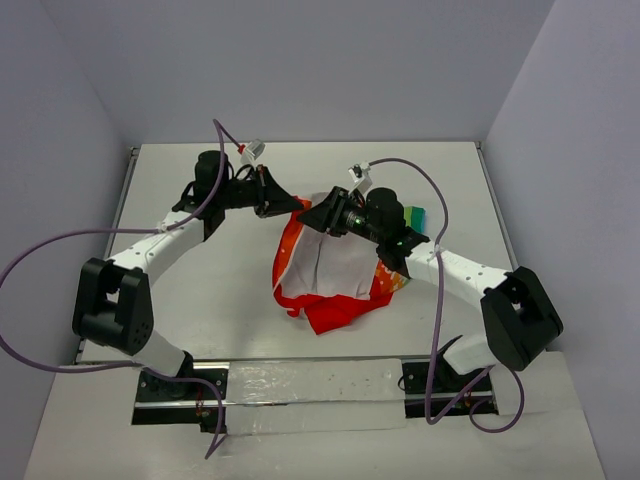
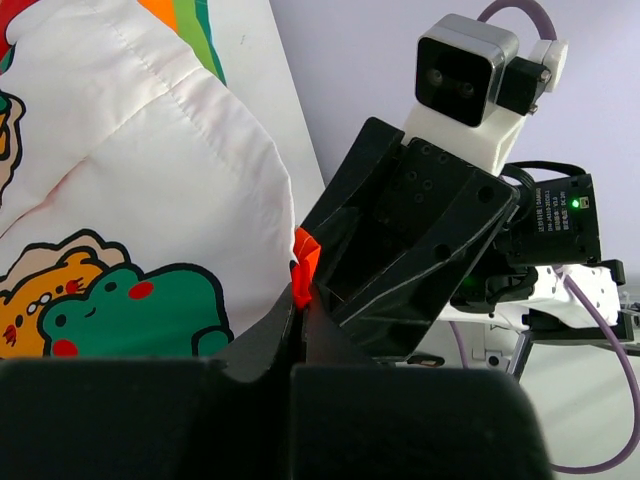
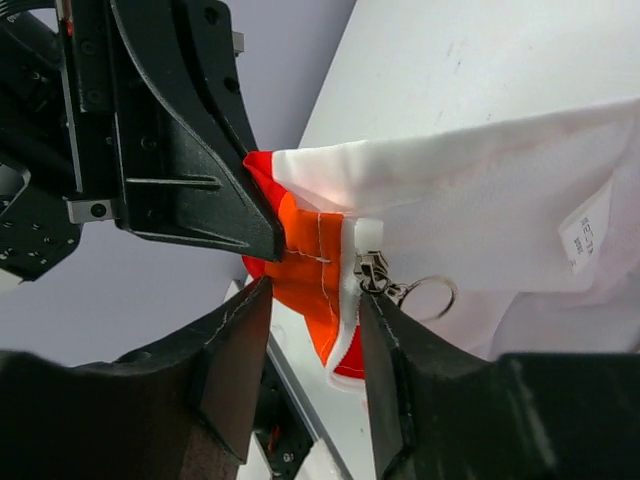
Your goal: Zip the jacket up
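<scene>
The jacket (image 1: 335,268) hangs lifted over the table, white lining outward, with red edges and a rainbow panel. My left gripper (image 1: 298,204) is shut on its red corner (image 2: 304,266); the cartoon print (image 2: 120,310) shows beside it. My right gripper (image 1: 326,217) faces the left one closely. In the right wrist view its jaws (image 3: 313,290) stand apart around the red front edge (image 3: 312,262). The metal zipper slider (image 3: 374,271) and its ring pull (image 3: 433,297) sit against the right finger (image 3: 400,360); the left finger (image 3: 225,350) stays clear of the cloth.
Grey walls enclose the white table (image 1: 200,290). Purple cables (image 1: 40,255) loop off both arms. A metal rail (image 1: 300,385) with the arm bases runs along the near edge. The left gripper's black body (image 3: 170,130) fills the upper left of the right wrist view.
</scene>
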`<state>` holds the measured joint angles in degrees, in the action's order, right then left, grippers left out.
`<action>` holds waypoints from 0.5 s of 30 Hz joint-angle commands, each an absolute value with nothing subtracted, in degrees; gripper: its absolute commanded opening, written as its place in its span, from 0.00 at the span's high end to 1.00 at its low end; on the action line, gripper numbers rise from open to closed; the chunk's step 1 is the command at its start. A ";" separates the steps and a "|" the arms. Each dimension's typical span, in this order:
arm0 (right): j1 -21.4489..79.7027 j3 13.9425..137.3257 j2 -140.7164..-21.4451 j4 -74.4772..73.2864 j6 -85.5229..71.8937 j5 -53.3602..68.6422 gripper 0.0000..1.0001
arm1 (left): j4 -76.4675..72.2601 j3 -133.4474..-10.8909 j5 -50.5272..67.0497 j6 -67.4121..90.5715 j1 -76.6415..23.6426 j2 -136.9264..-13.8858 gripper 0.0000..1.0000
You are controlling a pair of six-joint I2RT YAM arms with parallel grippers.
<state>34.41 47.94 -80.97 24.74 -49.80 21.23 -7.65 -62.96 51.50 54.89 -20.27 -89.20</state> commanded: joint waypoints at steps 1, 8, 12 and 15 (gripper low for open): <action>35.08 48.66 -81.09 30.86 -47.95 22.31 0.60 | -10.68 -63.31 52.39 55.15 -20.21 -86.41 1.00; 35.24 47.16 -80.21 29.99 -46.71 21.07 0.90 | -10.20 -63.29 49.92 55.21 -20.13 -86.06 0.99; 35.24 45.99 -79.12 28.40 -45.28 20.48 1.00 | -8.67 -63.63 49.24 55.12 -20.13 -86.14 0.46; 35.24 44.89 -77.45 26.70 -43.00 21.12 1.00 | -4.14 -64.30 46.58 52.39 -19.72 -84.91 0.18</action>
